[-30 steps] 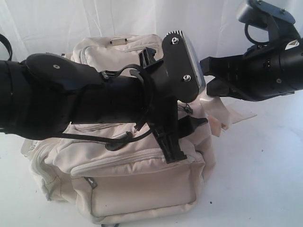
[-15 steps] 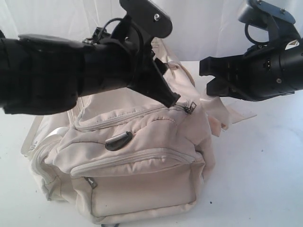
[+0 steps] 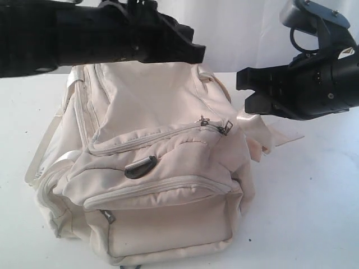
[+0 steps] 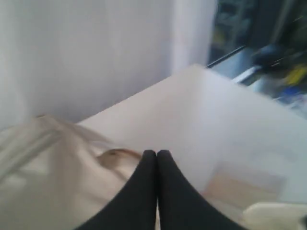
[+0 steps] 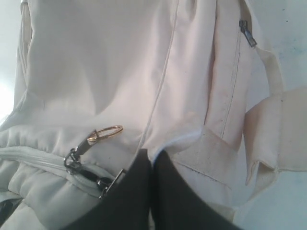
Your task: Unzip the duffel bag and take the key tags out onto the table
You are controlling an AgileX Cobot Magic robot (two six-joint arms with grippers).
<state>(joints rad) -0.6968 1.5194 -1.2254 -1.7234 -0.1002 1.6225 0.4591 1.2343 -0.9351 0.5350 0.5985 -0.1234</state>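
The cream duffel bag (image 3: 162, 185) lies on the white table (image 3: 314, 213) with its zip pockets closed. Metal zip pulls (image 3: 224, 128) sit at the end of the upper pocket's zip, and one carries a gold ring (image 5: 108, 131). My left gripper (image 3: 196, 53) is raised above the bag's far end, shut with nothing between its fingers (image 4: 148, 165). My right gripper (image 5: 152, 155) is at the bag's right end, shut on a pinched fold of the bag's fabric beside a webbing strap (image 5: 268, 129). The key tags are hidden.
A dark tab (image 3: 140, 166) lies on the bag's front flap. White cloth (image 3: 67, 33) hangs behind the table. Shiny strap ends (image 3: 263, 137) trail onto the table right of the bag. The table's far edge (image 4: 225, 72) shows in the left wrist view.
My left arm has risen from over the bag to the top of the exterior view, and its jaws have closed. The right arm and the bag have not moved.
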